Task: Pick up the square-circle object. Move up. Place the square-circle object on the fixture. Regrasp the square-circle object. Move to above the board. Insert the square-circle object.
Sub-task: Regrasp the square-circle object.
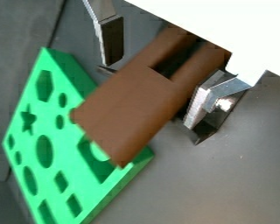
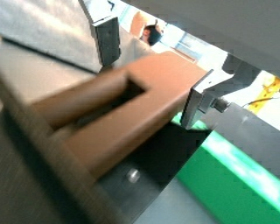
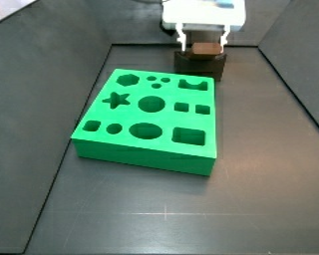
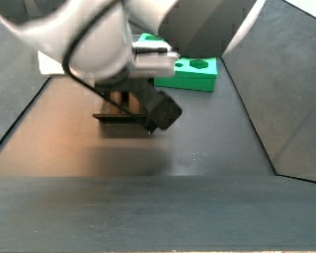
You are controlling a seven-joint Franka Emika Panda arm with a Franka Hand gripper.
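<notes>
Since the gripper [image 3: 202, 47] sits at the top of the side view, behind the board [image 3: 151, 110], open around the square-circle object [image 1: 136, 103] right over the fixture [image 4: 122, 117], we're probably mid-regrasp; next we lift toward the board.

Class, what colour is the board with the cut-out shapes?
Bright green board, clearest in a side view; the gripper is beyond its far edge.
</notes>
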